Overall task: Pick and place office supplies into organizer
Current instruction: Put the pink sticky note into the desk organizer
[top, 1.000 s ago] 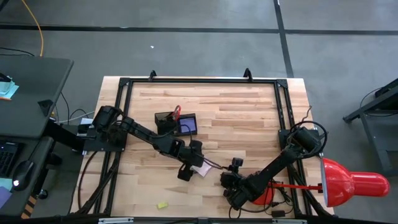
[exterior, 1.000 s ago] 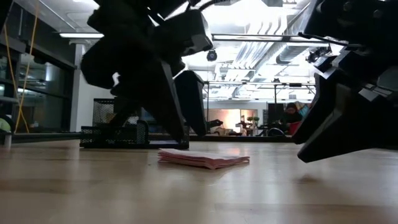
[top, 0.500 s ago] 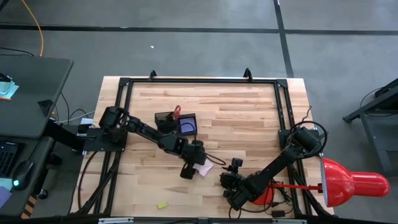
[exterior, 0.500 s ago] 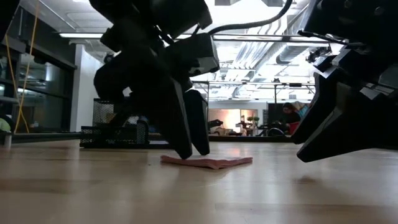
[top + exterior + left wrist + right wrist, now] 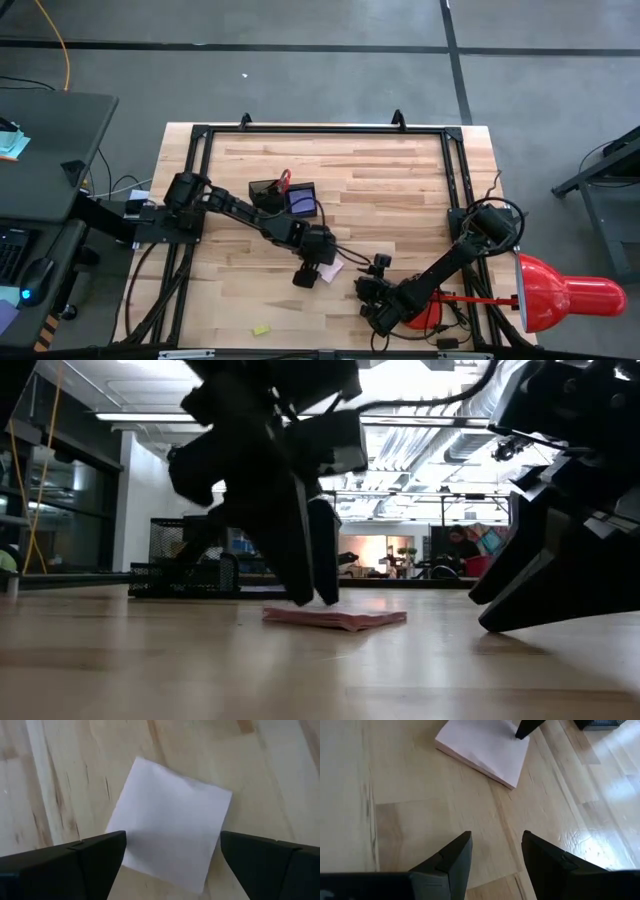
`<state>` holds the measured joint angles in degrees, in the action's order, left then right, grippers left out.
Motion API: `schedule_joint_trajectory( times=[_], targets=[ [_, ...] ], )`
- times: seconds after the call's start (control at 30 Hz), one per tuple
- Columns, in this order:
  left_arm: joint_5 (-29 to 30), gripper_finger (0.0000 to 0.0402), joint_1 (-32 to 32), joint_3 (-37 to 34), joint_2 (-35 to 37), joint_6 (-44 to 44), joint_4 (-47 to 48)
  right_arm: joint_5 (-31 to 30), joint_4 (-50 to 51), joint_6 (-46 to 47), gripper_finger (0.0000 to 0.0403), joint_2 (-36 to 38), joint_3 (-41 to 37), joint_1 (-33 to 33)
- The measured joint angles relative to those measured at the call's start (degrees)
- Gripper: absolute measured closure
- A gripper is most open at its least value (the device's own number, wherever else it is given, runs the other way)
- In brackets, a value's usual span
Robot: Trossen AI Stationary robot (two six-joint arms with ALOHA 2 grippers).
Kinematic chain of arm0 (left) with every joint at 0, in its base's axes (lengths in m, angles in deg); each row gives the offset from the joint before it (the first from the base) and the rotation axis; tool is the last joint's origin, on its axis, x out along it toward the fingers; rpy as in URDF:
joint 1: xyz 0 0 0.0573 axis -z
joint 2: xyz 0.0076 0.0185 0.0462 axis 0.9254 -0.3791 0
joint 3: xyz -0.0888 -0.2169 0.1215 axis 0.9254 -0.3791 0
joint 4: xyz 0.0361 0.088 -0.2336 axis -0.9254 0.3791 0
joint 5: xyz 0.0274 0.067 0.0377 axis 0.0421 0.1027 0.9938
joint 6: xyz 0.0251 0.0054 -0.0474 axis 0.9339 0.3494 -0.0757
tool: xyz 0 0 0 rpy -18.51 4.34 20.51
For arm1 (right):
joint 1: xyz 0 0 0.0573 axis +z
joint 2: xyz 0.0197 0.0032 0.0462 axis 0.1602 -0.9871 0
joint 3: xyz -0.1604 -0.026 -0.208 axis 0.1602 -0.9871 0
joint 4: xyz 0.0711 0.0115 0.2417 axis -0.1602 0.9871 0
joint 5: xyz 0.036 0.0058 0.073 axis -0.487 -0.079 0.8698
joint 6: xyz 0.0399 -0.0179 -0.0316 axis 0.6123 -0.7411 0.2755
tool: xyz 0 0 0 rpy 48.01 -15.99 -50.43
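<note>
The pink note pad (image 5: 331,269) lies flat on the table, pale in the left wrist view (image 5: 175,810). My left gripper (image 5: 173,840) points down over it, open, with one finger on each side of the pad; its tips (image 5: 315,600) reach down to the pad's level. My right gripper (image 5: 495,847) is open above bare wood, to the right of the pad (image 5: 482,745). The black organizer (image 5: 283,199) holds the red-handled scissors (image 5: 284,180) and the blue-purple pad (image 5: 300,204). The yellow piece (image 5: 261,329) lies near the table's near edge. I cannot make out any pens. My left gripper comes at the pink pad from above with its fingers apart, over the pad's far part (image 5: 512,740). I cannot tell whether the tips touch it. The pad lies flat on the table.
A red desk lamp (image 5: 565,297) stands off the table's right near corner, its base (image 5: 430,315) beside my right arm. A black frame (image 5: 320,130) runs around the tabletop. Bare wood lies on the far right part (image 5: 400,180).
My left gripper has moved a little toward the table's right and come down over the pink pad. The pad, whose near edge looked thicker before, now lies flatter.
</note>
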<state>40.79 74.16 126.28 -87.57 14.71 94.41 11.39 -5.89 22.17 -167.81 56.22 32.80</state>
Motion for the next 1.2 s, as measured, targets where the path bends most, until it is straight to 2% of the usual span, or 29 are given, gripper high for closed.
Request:
schedule_joint_trajectory(
  times=[0.1, 0.27, 0.5, 0.63, 0.87, 0.97, 1.2],
  targets=[
    [0.3, 0.0091, 0.0, 1.1, 0.1, 1.4, -0.3, 0.0, -0.1, -0.1, 0.0234, 0.0, 0.0, 0.0],
    [3.9, 0.0085, 0.0, 1.1, 0.1, 2.1, 0.2, 0.0, -0.1, -0.4, 0.0234, 0.0, 0.0, 0.0],
    [6.1, 0.0035, 0.4, 1.1, 0.1, 1.4, 0.7, 0.0, -0.1, -0.5, 0.0234, 0.0, 0.0, 0.0],
    [5.4, 0.0006, 0.8, 1.1, 0.1, 3.0, 0.5, -0.2, -0.1, -0.5, 0.0234, -0.1, 0.0, 0.0],
    [7.1, 0.0031, 0.7, 1.2, -0.6, 0.7, 0.1, -0.3, -0.3, -0.5, 0.0233, -0.1, -0.1, 0.1],
    [7.3, 0.0037, 0.7, 1.2, -0.6, -4.1, 0.3, -0.4, -0.4, -0.5, 0.0233, -0.1, -0.1, 0.1],
    [6.6, 0.0032, 0.7, 1.2, -0.6, -8.1, 0.4, -0.6, -0.5, -0.5, 0.0233, -0.2, -0.1, 0.1]
  ],
)
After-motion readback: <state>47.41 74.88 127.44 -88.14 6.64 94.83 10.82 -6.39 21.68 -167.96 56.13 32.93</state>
